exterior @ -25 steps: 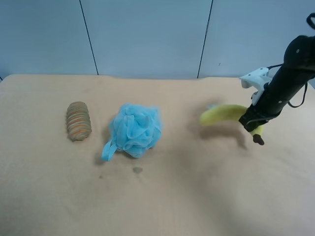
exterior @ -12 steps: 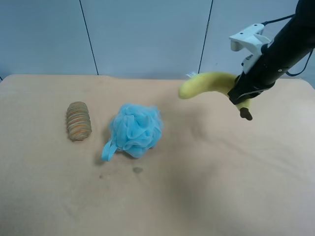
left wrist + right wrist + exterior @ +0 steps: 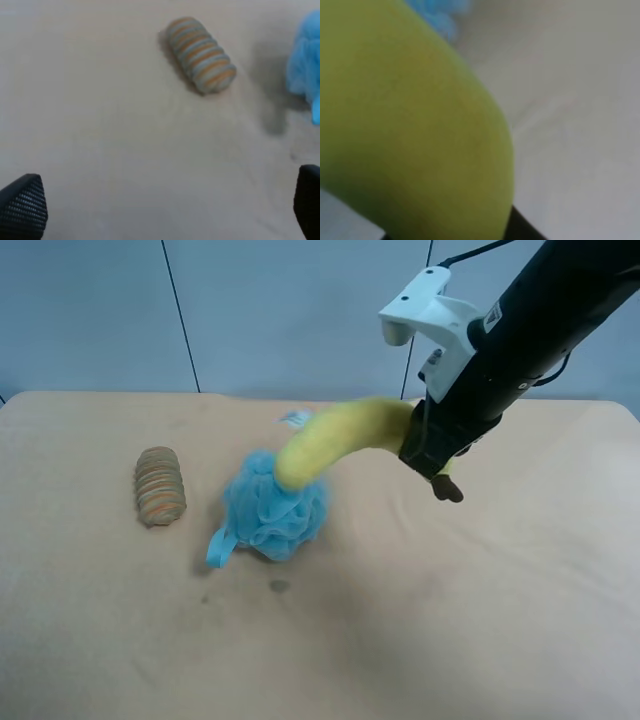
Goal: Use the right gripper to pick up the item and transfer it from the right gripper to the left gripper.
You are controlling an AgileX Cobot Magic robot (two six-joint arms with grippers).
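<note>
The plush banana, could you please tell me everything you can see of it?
The plush banana is soft-looking, yellow and curved, with a dark brown tip and a small pale tag at its other end. It is lifted off the table, held near the tip by the right gripper, its free end reaching over the blue mesh pouf. It fills the right wrist view, blurred.
</note>
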